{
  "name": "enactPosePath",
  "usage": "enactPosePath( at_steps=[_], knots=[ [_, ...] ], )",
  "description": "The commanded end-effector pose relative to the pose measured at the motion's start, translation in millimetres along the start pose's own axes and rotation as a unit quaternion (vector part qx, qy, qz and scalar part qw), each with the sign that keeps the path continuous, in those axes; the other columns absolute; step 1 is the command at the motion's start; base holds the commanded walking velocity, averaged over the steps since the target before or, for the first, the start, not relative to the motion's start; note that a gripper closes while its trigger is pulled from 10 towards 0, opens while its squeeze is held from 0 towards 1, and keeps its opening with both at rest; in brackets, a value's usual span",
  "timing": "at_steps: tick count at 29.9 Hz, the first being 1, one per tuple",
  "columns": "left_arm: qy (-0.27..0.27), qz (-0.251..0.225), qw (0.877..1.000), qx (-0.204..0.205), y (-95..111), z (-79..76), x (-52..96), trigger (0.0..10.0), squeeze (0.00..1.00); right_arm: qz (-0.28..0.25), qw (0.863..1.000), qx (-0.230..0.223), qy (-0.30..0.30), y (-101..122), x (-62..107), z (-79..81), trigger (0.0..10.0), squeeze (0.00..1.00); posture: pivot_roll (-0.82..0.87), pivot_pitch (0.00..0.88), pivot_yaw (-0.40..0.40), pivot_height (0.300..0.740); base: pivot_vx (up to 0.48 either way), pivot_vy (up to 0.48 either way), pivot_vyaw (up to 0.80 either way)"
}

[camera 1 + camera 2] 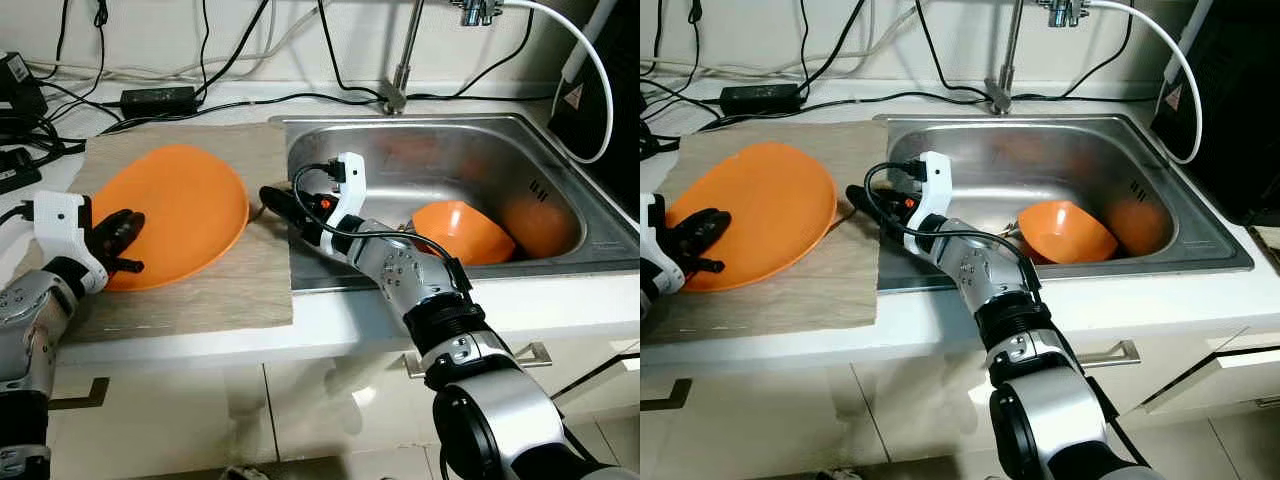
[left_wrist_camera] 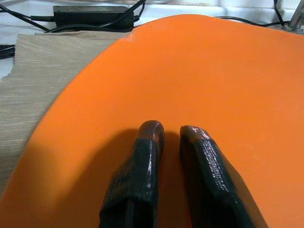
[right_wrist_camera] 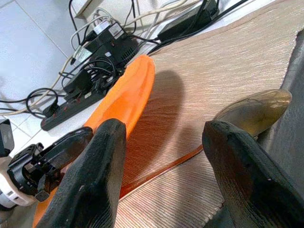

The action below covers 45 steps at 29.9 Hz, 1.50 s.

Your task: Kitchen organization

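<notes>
So far the work seems only begun. The left gripper (image 1: pixel 128 243) rests on the orange plate (image 1: pixel 180 205), with its fingers (image 2: pixel 142 156) nearly together on the plate's upper face, not holding it. The plate lies on the beige mat (image 1: pixel 230 290). The right gripper (image 3: pixel 161 142) is spread wide, with a spoon (image 3: pixel 254 111) just beyond its fingertips at the mat's edge. Behind it, in the sink (image 1: pixel 440 150), an orange bowl (image 1: pixel 460 232) waits, so I judge most remains.
</notes>
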<state>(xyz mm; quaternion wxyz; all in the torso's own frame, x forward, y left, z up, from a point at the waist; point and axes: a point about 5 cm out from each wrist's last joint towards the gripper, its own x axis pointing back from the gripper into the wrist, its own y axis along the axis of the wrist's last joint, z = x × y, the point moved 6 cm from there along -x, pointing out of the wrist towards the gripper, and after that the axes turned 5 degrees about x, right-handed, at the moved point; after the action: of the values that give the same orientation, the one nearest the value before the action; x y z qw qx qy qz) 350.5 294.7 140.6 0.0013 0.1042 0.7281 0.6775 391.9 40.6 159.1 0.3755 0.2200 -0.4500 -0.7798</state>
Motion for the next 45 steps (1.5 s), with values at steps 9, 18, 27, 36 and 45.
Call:
enactPosePath(
  at_steps=[9,18,27,36,45],
  knots=[
    [0.011,0.062,0.998,0.026,-42,3.7,5.6,10.0,0.00,-0.002,0.998,-0.010,0.055,-3,-25.9,43.6,10.0,0.00,0.06,0.005,-0.043,0.740,0.000,0.000,0.00],
    [0.004,0.056,0.998,0.028,-39,-0.1,4.7,10.0,0.00,0.007,0.997,0.001,0.073,-8,-37.6,60.0,10.0,0.00,0.08,0.003,-0.056,0.740,0.000,0.000,0.00],
    [0.003,0.054,0.998,0.030,-39,-1.7,4.8,10.0,0.00,0.013,0.996,0.019,0.086,-11,-43.5,70.2,10.0,0.00,0.08,0.002,-0.062,0.740,0.000,0.000,0.00],
    [-0.004,0.052,0.998,0.032,-39,-6.0,2.5,10.0,0.00,0.018,0.995,0.026,0.092,-15,-49.4,79.0,10.0,0.00,0.08,0.004,-0.063,0.740,0.000,0.000,0.00],
    [-0.008,0.048,0.998,0.033,-37,-10.0,2.5,10.0,0.00,0.028,0.994,0.033,0.097,-22,-56.0,89.0,10.0,0.00,0.09,0.006,-0.069,0.740,0.000,0.000,0.00]
  ],
)
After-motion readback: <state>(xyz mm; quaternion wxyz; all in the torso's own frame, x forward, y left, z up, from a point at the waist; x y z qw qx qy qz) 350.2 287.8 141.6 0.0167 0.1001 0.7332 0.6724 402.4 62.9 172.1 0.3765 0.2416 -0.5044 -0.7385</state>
